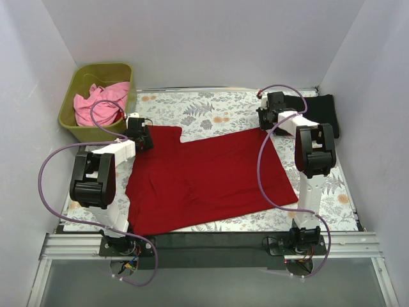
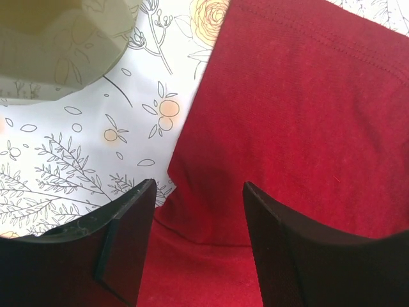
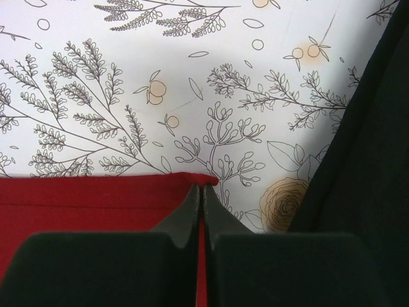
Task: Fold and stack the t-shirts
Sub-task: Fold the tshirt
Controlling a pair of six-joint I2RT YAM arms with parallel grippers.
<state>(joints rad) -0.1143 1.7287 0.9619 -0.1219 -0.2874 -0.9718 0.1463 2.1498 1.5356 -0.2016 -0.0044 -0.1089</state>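
Red t-shirt point(image 1: 211, 176) is lying flat, right fingers point(image 3: 185, 217) are pinching its far corner, left fingers point(image 2: 128, 236) are hanging apart over the other, probably needing to close before folding

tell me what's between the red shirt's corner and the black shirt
Only bare floral table cloth, seen in the right wrist view; the right gripper pinches the dark red t-shirt there, clear of the black t-shirt.

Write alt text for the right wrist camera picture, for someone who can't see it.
The right gripper is shut on the edge of a dark red cloth t-shirt lying on a white floral-patterned table cloth. A black cloth t-shirt fills the right side.
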